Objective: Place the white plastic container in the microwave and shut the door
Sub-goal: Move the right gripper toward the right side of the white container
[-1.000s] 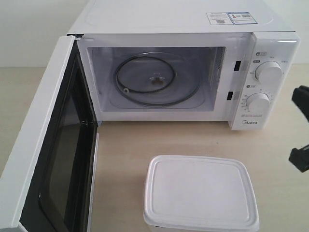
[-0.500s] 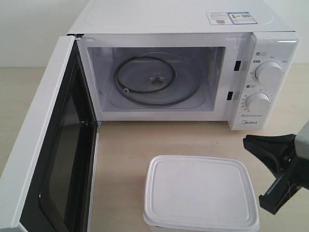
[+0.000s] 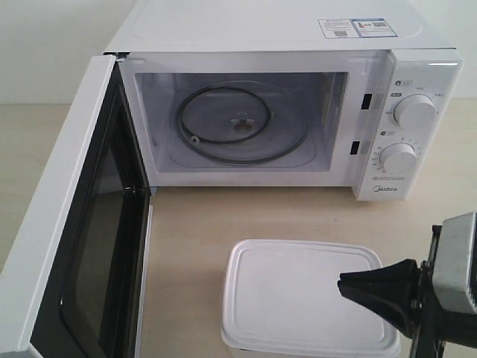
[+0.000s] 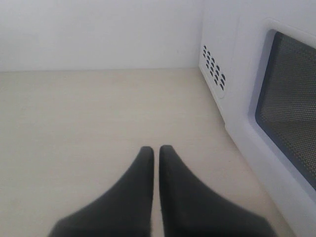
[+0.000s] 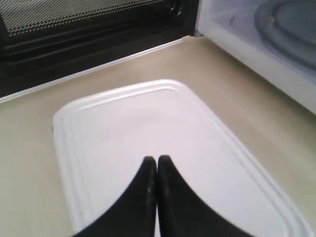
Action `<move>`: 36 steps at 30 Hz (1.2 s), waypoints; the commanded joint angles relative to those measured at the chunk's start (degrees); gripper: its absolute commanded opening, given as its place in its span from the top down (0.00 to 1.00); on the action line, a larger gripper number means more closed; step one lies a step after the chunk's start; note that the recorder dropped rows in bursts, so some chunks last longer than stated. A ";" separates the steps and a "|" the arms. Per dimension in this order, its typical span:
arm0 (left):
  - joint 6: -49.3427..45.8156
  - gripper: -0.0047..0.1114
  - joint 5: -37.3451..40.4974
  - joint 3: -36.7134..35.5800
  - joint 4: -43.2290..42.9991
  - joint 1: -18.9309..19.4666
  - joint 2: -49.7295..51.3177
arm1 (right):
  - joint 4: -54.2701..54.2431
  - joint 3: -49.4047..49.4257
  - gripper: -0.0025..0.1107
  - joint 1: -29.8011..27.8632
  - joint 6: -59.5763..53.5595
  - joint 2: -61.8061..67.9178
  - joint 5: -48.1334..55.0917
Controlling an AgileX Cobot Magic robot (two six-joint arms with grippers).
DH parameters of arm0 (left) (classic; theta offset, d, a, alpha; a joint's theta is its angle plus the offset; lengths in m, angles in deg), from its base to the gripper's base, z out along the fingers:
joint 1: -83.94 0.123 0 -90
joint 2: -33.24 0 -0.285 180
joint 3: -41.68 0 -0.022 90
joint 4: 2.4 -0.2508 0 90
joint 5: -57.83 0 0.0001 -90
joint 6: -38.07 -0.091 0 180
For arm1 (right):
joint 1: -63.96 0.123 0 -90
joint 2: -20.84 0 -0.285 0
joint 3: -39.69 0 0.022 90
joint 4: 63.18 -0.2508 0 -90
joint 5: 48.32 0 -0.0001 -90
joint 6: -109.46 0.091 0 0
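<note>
The white plastic container point(image 3: 291, 298) stands lidded on the table in front of the microwave point(image 3: 298, 30). The door point(image 3: 67, 224) is swung wide open to the left, and the cavity with its glass turntable point(image 3: 242, 123) holds nothing. My right gripper point(image 3: 344, 283) reaches in from the right, its tips over the container's right part. In the right wrist view this gripper point(image 5: 157, 159) is shut, hovering above the lid point(image 5: 148, 123) with nothing held. My left gripper point(image 4: 153, 149) is shut over bare table, beside the door's outer face point(image 4: 291, 113); the exterior view does not show it.
Two round dials point(image 3: 414, 112) point(image 3: 397, 158) sit on the microwave's right panel. Vent holes point(image 4: 213, 66) mark its side wall near the left gripper. The open door stands along the table's left side, close to the container.
My right gripper has come in from the right edge, moving left and down over the container. Its fingers, spread wide earlier, have come together. Container, door and microwave have not moved.
</note>
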 commanded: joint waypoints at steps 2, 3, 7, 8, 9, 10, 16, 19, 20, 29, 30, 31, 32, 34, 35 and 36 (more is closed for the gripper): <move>0.09 0.92 0.06 -0.17 -0.04 0.22 -0.20 | 7.48 -0.07 0.98 -0.32 0.89 3.30 -3.50; 0.09 0.92 0.06 -0.17 -0.04 0.22 -0.20 | 8.85 -0.07 0.98 -0.32 0.89 3.78 -4.40; 0.09 0.92 0.06 -0.17 -0.04 0.22 -0.20 | 12.49 -0.07 0.98 -0.32 3.71 4.54 -5.84; 0.09 0.92 0.06 -0.17 -0.04 0.22 -0.20 | 12.62 -0.07 0.98 -0.32 4.83 4.54 -5.84; 0.09 0.92 0.06 -0.17 -0.04 0.22 -0.20 | 12.62 -0.07 0.98 -0.32 5.60 4.54 -5.84; 0.09 0.92 0.06 -0.17 -0.04 0.22 -0.20 | 12.62 -0.07 0.98 -0.32 6.23 4.54 -5.84; 0.09 0.92 0.06 -0.17 -0.04 0.22 -0.20 | 13.51 -0.07 0.98 -0.32 10.60 4.54 -4.98; 0.09 0.92 0.06 -0.17 -0.04 0.22 -0.20 | 13.96 -0.07 0.98 -0.32 11.89 4.54 -4.69; 0.09 0.92 0.06 -0.17 -0.04 0.22 -0.20 | 13.99 -0.07 0.98 -0.15 12.51 4.54 -4.69; 0.09 0.92 0.06 -0.17 -0.04 0.22 -0.20 | 13.00 -0.07 0.98 7.38 11.22 7.55 -0.38; 0.09 0.92 0.06 -0.17 -0.04 0.22 -0.20 | 12.67 -0.07 0.98 8.09 11.22 7.81 -0.26; 0.09 0.92 0.06 -0.17 -0.04 0.22 -0.20 | 12.37 -0.07 0.98 8.88 11.62 7.93 0.79; 0.09 0.92 0.06 -0.17 -0.04 0.22 -0.20 | 11.86 -0.07 0.98 9.45 12.71 7.93 1.27; 0.09 0.92 0.06 -0.17 -0.04 0.22 -0.20 | 10.39 -0.07 0.98 10.07 14.29 7.93 2.31; 0.09 0.92 0.06 -0.17 -0.04 0.22 -0.20 | 9.39 -0.07 0.98 10.07 15.33 7.93 2.78; 0.09 0.92 0.06 -0.17 -0.04 0.22 -0.20 | 8.48 -0.07 0.98 10.07 16.14 7.93 3.28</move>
